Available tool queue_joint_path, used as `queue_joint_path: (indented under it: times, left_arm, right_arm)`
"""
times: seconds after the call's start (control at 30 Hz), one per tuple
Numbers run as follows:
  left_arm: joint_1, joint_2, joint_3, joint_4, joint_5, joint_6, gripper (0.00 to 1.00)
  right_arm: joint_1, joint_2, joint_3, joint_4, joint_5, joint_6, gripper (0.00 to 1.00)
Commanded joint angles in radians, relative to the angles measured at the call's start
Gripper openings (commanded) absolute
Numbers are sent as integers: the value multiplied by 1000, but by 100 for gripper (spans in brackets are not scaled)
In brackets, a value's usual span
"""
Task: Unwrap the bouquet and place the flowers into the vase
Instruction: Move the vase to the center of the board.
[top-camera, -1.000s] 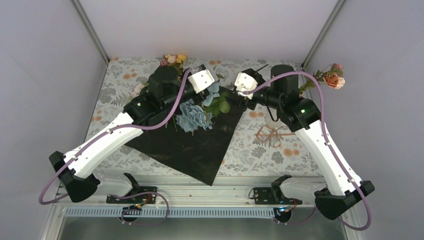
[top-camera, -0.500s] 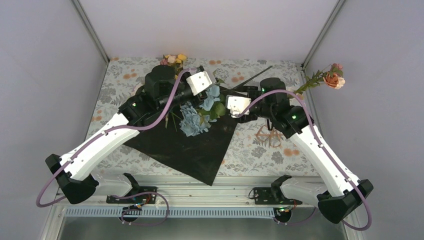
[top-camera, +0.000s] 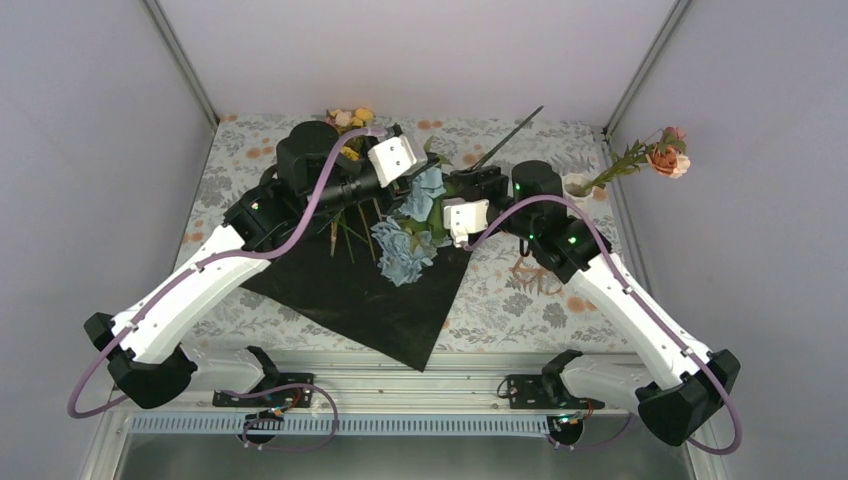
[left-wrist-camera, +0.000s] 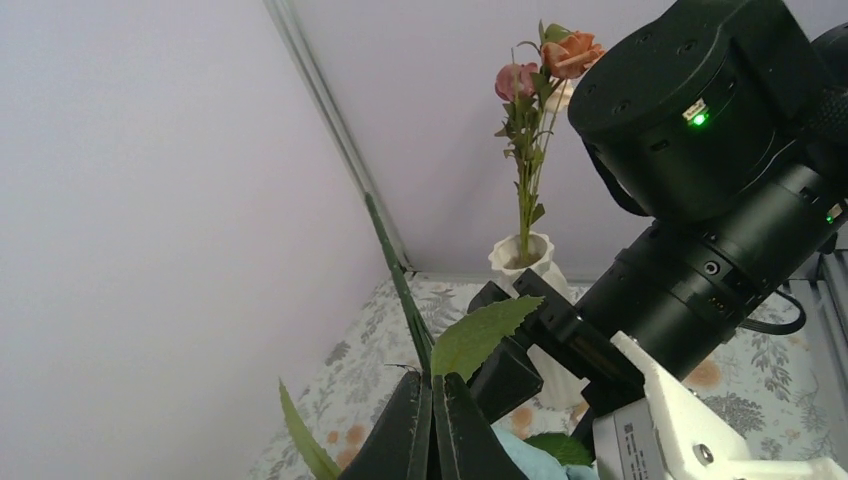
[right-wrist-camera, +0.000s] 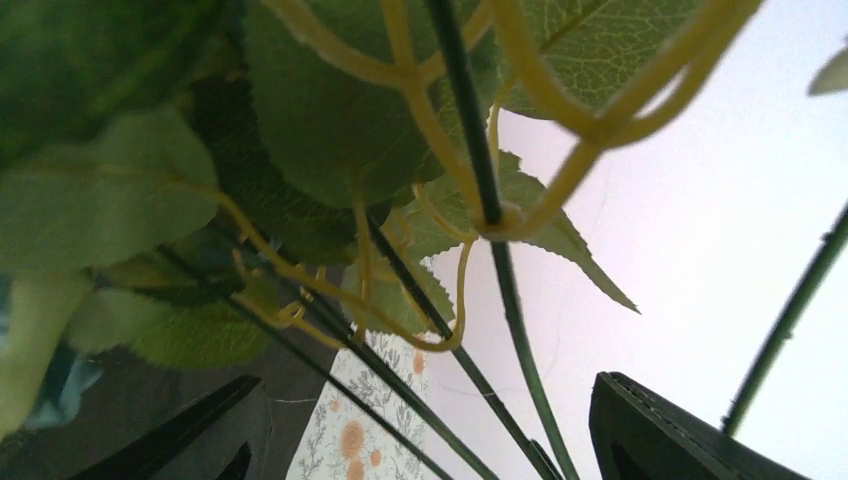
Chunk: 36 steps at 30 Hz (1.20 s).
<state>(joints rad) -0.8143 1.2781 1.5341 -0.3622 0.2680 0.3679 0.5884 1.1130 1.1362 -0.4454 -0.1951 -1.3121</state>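
Over the black sheet (top-camera: 370, 290) at mid-table, the left gripper (left-wrist-camera: 434, 400) is clamped on a thin green stem (left-wrist-camera: 392, 262). The right gripper (right-wrist-camera: 425, 385) gapes around the leafy flowers (top-camera: 405, 250), apparently without touching them. At far right, the vase (left-wrist-camera: 530, 265) holds a pink-and-orange spray (left-wrist-camera: 545, 65).

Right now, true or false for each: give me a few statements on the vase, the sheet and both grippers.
1. The vase holds a stem with pink and orange blooms. True.
2. The black sheet is rolled around the flowers. False: it lies spread flat below them.
3. The left gripper is shut on a green stem. True.
4. The right gripper is closed. False: its fingers stand apart, stems between them.
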Motion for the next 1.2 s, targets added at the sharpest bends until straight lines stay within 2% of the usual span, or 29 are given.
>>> queue_joint_path:
  times: [0.0, 0.13, 0.43, 0.53, 0.67, 0.8, 0.9, 1.0, 1.1, 1.17]
  left_arm:
    - [3, -8, 48, -11, 29, -23, 2]
    - [3, -5, 54, -18, 12, -20, 2]
    - [4, 10, 79, -48, -18, -5, 2]
    - [4, 22, 79, -50, -82, 2, 2]
    - [4, 56, 87, -58, -220, 12, 2]
    - [10, 77, 78, -55, -275, 21, 2]
    - [16, 78, 60, -42, -270, 23, 2]
    - [19, 75, 51, -41, -262, 23, 2]
    - [20, 67, 43, -42, -246, 22, 2]
    - [20, 58, 36, -45, -242, 22, 3]
  right_arm:
    - [16, -14, -23, 98, -8, -37, 81]
    - [22, -57, -39, 122, -34, -18, 81]
    - [25, -146, -36, 14, 41, 40, 87]
    - [26, -142, 38, -67, -1, 178, 87]
    - [25, -168, 91, -125, -138, 393, 89]
    - [25, -211, 76, -84, -220, 607, 86]
    - [25, -232, 82, 5, -121, 811, 85]
    - [24, -205, 189, 0, 32, 1042, 83]
    - [24, -128, 334, -110, 229, 1266, 77]
    - [24, -68, 413, -206, 360, 1325, 74]
